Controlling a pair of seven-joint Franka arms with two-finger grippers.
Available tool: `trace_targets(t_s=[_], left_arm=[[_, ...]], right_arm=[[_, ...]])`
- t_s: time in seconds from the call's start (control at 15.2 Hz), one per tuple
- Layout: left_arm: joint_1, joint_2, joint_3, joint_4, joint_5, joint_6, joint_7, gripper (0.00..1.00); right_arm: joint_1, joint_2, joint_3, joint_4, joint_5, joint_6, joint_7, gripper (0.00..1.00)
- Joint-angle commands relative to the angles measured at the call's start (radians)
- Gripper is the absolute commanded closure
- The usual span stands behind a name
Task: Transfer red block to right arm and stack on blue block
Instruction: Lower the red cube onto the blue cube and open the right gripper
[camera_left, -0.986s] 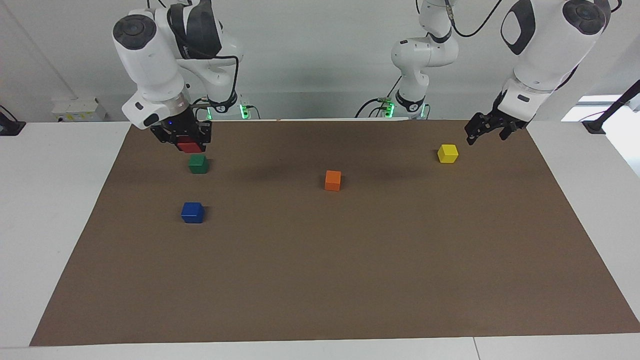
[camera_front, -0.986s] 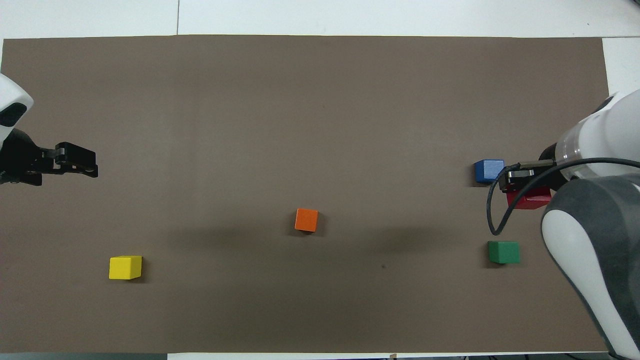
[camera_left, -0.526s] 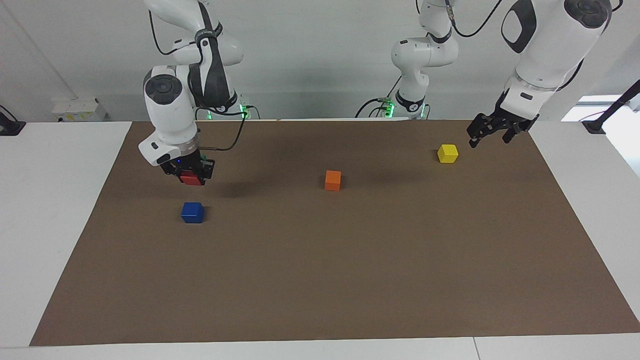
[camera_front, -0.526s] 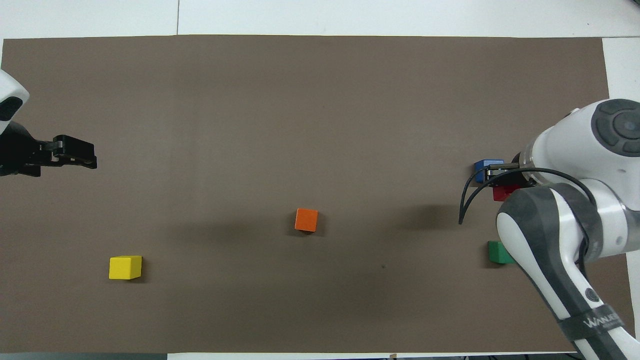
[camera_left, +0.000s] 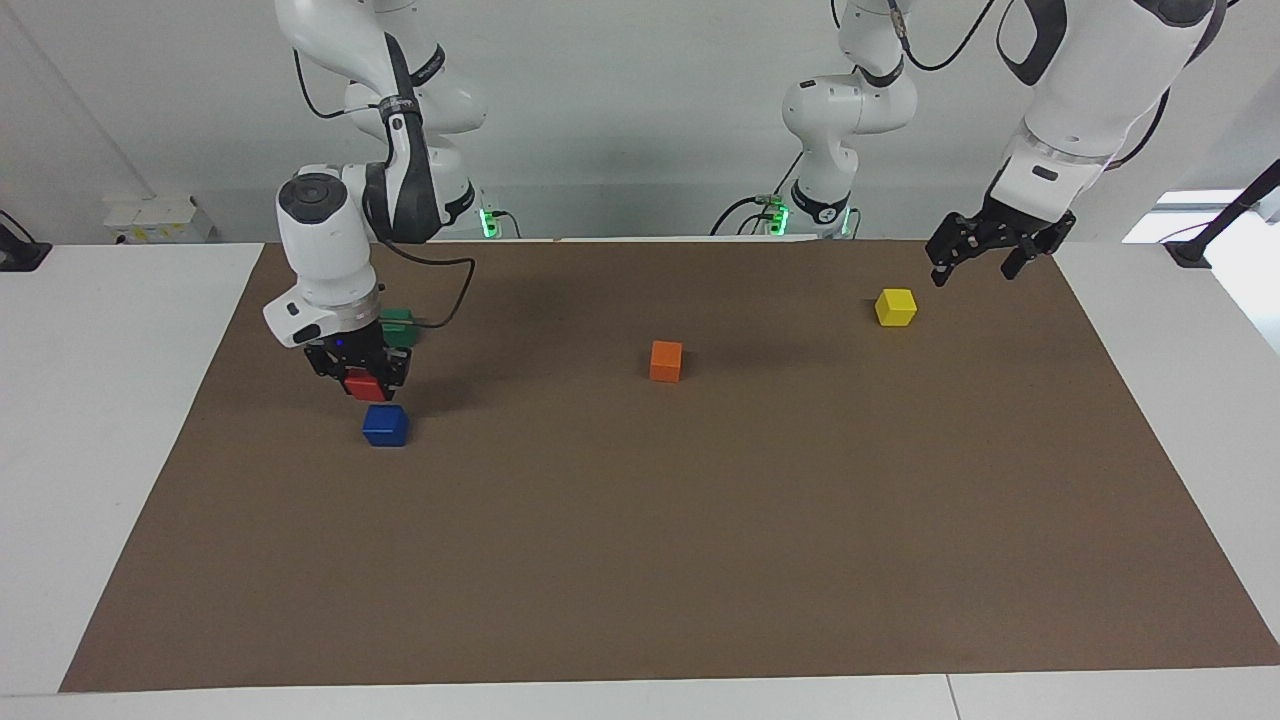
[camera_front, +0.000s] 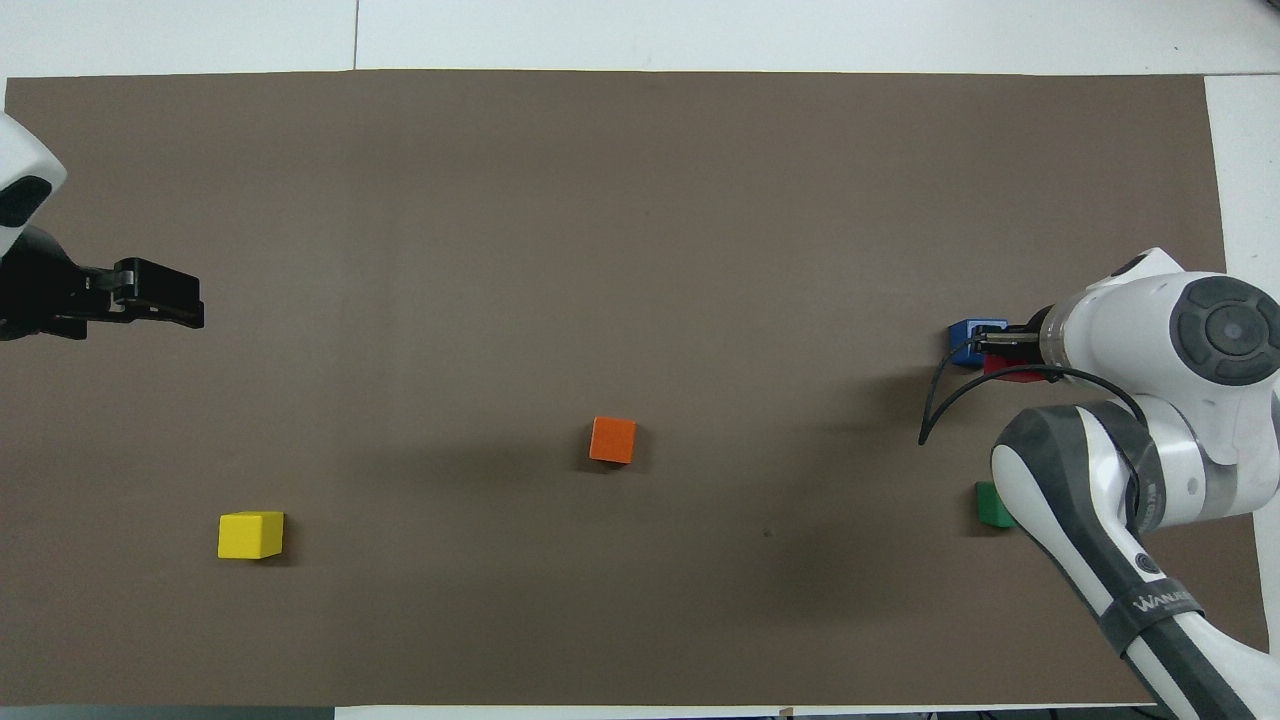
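Observation:
My right gripper is shut on the red block and holds it in the air just above the blue block, a little off its centre. The red block shows only partly under the right wrist in the overhead view, beside the blue block. A small blue light glows on the right wrist. My left gripper is open and empty, raised over the mat near the yellow block, at the left arm's end of the table; it shows in the overhead view too.
A green block lies nearer to the robots than the blue block, partly hidden by the right arm. An orange block lies mid-table. All stand on a brown mat on the white table.
My right gripper has carried the red block down and slightly sideways to just above the blue block. The left gripper has shifted only slightly.

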Motion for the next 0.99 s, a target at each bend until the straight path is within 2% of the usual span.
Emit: trace_targets(t_s=[0.0, 0.26, 0.59, 0.79, 0.85, 0.92], left_arm=[[-0.009, 0.019, -0.013, 0.031, 0.006, -0.032, 0.001, 0.00], [-0.014, 0.016, -0.015, 0.024, 0.006, -0.037, 0.001, 0.00], [-0.014, 0.015, -0.006, 0.024, 0.006, -0.026, -0.008, 0.00], [-0.009, 0.015, 0.011, 0.025, 0.007, -0.041, -0.096, 0.00], [-0.009, 0.016, 0.014, 0.027, 0.007, -0.043, -0.094, 0.00], [-0.009, 0.015, 0.013, 0.027, 0.007, -0.038, -0.094, 0.00]], right_arm=[[-0.016, 0.017, 0.010, -0.032, -0.026, 0.096, 0.010, 1.00], [-0.031, 0.051, 0.010, -0.046, -0.026, 0.179, 0.002, 1.00], [-0.039, 0.064, 0.010, -0.044, -0.026, 0.192, -0.003, 1.00], [-0.042, 0.066, 0.010, -0.043, -0.024, 0.195, 0.002, 1.00], [-0.042, 0.067, 0.010, -0.040, -0.023, 0.195, 0.002, 0.95], [-0.042, 0.069, 0.011, -0.036, -0.020, 0.195, 0.004, 0.76]])
